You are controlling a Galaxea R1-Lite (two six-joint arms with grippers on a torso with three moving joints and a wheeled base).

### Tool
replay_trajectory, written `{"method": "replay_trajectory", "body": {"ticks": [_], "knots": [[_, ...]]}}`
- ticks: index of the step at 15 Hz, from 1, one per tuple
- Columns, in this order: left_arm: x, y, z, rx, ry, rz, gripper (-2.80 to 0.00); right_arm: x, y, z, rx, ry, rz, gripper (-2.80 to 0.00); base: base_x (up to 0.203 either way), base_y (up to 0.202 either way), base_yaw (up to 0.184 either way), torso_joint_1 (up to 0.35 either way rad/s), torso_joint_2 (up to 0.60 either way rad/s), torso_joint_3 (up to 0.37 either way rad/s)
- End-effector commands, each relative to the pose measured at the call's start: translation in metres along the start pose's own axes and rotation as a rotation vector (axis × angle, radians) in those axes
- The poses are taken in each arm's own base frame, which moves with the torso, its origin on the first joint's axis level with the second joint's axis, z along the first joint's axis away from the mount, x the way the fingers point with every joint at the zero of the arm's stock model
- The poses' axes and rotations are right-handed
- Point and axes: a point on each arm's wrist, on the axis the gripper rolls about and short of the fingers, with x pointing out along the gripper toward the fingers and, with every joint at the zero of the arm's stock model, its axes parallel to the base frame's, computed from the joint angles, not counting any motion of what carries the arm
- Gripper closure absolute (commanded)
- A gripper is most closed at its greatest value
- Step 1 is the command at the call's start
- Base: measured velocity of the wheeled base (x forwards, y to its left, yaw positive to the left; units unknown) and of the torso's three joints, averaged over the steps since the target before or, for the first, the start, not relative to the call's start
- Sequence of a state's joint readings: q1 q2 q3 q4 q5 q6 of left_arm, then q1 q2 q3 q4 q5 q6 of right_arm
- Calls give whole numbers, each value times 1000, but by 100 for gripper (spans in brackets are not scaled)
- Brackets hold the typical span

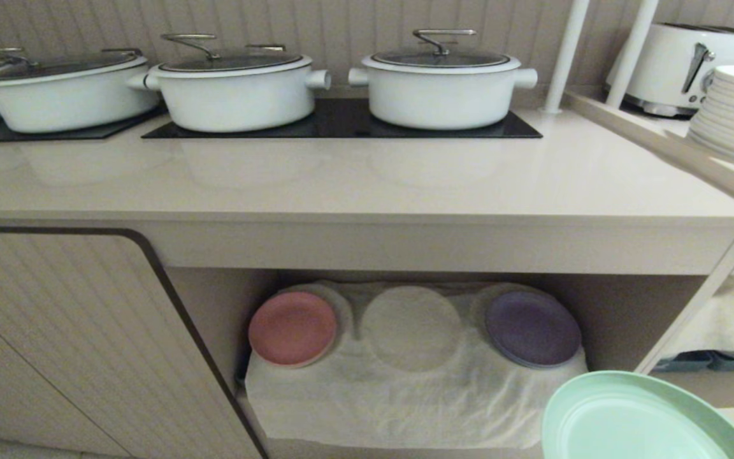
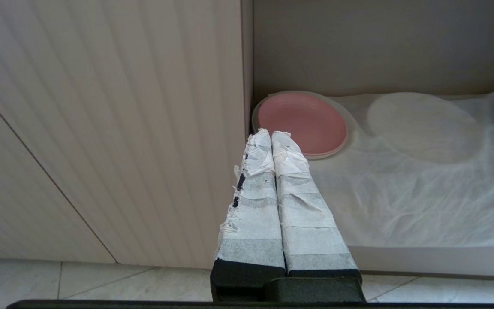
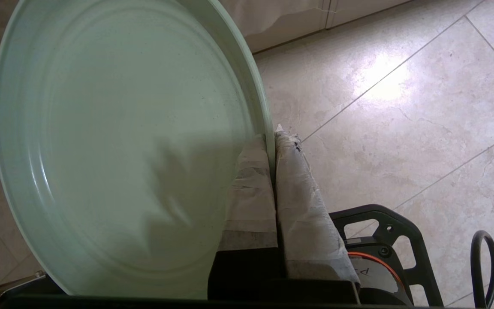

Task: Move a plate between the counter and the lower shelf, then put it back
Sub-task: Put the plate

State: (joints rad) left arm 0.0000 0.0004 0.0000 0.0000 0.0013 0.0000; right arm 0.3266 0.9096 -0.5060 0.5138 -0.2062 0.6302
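Note:
The mint-green plate (image 1: 641, 424) hangs in the air at the lower right of the head view, in front of and below the lower shelf (image 1: 405, 395). My right gripper (image 3: 271, 137) is shut on the plate's (image 3: 118, 141) rim, one taped finger on each side of the edge, over the tiled floor. The gripper itself is out of the head view. The beige counter (image 1: 354, 172) runs above the shelf. My left gripper (image 2: 270, 134) is shut and empty, held low before the cabinet door, pointing toward the shelf's left end.
A pink plate (image 1: 292, 328) and a purple plate (image 1: 532, 328) lie on the shelf's white cloth, with a bare round dimple (image 1: 413, 326) between them. White pots (image 1: 443, 80) stand on the black hob. Stacked white plates (image 1: 733, 115) sit on the side ledge at right.

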Motion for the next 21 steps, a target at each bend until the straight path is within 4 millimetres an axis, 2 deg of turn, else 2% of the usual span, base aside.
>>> {"method": "replay_trajectory", "body": {"ticks": [1,9,12,18,21], "knots": [[0,0,0,0,0,0,0,0,0,0,2,4,-4,0,0,0,0,0,0,0],[0,0,0,0,0,0,0,1,0,0,4,6,-7,0,0,0,0,22,-54,-31],[0,0,0,-1,0,0,0,0,0,0,5,4,-5,0,-1,-4,26,189,-420,-242],[0,0,0,0,0,0,0,1,0,-1,4,8,-7,0,-2,-5,146,235,-508,-281],[0,0,0,0,0,0,0,1,-1,-1,5,7,-9,0,0,0,0,262,-547,-298]]}}
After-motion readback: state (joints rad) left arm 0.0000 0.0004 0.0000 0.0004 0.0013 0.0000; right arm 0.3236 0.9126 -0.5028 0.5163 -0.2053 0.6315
